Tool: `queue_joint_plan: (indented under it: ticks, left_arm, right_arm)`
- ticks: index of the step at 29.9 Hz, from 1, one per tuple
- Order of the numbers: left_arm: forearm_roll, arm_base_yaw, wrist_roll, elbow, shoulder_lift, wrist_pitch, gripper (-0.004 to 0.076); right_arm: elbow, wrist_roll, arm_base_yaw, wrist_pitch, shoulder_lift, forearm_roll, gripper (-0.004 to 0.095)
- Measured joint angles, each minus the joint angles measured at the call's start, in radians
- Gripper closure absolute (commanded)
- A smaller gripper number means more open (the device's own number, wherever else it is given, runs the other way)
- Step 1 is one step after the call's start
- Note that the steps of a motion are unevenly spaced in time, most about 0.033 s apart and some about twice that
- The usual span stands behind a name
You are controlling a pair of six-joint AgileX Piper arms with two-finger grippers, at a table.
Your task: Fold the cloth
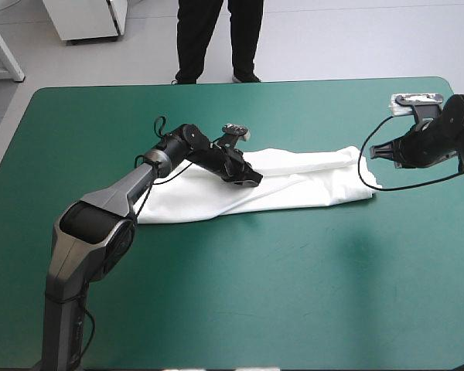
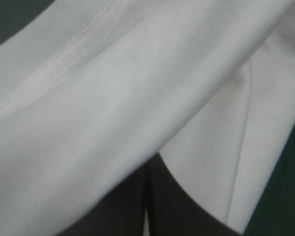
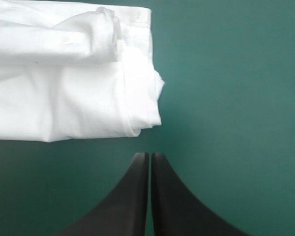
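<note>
T-shirt point(image 1: 309, 185) lies as a long folded band across frame centre on teal-green cover point(image 1: 255, 294). L gripper point(image 1: 255, 178) is clamped on its mid fold; R gripper point(image 1: 373, 151) is pressed together, empty, just off the shirt's end at frame right.

Three cameras, one teal-green table point(image 1: 216, 309).
High view looks forward and down; wrist views press close on the T-shirt point(image 1: 309, 182), common to all.

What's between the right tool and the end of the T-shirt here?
Nothing but bare teal-green cover: in the right wrist view a narrow strip of it separates the shut right tool from the T-shirt.
</note>
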Motion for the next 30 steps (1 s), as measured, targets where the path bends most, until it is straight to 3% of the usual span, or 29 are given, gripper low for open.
queue_joint_plan:
  ticks: [6,8,17,30]
  left_arm:
    - [-0.001,0.000,0.000,0.000,0.000,0.004,0.0733]
    - [-0.001,0.000,0.000,0.000,0.000,0.007,0.0733]
    - [-0.001,0.000,0.000,-0.002,0.001,0.012,0.0733]
    - [0.046,0.000,-0.042,-0.007,0.001,0.036,0.0733]
  right_arm:
    - [-0.047,-0.025,-0.040,0.050,0.064,0.125,0.0385]
    - [-0.048,-0.031,-0.071,0.060,0.086,0.157,0.0318]
    - [-0.051,-0.105,-0.213,0.084,0.254,0.397,0.0304]
    - [-0.196,-0.135,-0.219,0.077,0.488,0.518,0.0303]
